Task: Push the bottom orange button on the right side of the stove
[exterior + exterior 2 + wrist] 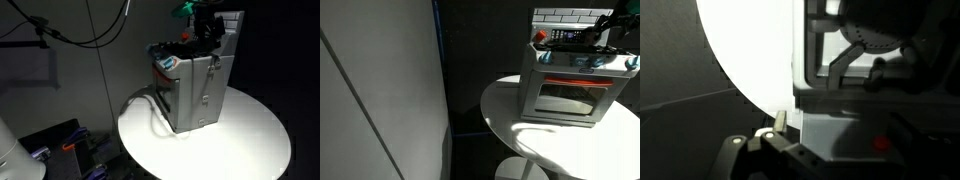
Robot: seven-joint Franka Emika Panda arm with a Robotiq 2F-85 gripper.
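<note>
Grey boxy toy stove with white tiled back panel: locate at centre of round white surface. Find black pincer just above stove top, near back panel. Cannot tell whether open or closed. In wrist view, note red-orange button lying right of pincer; expect a rightward, downward approach.

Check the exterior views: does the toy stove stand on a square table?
No: in an exterior view the stove stands on a white table whose edge curves all the way round, so it is round.
</note>
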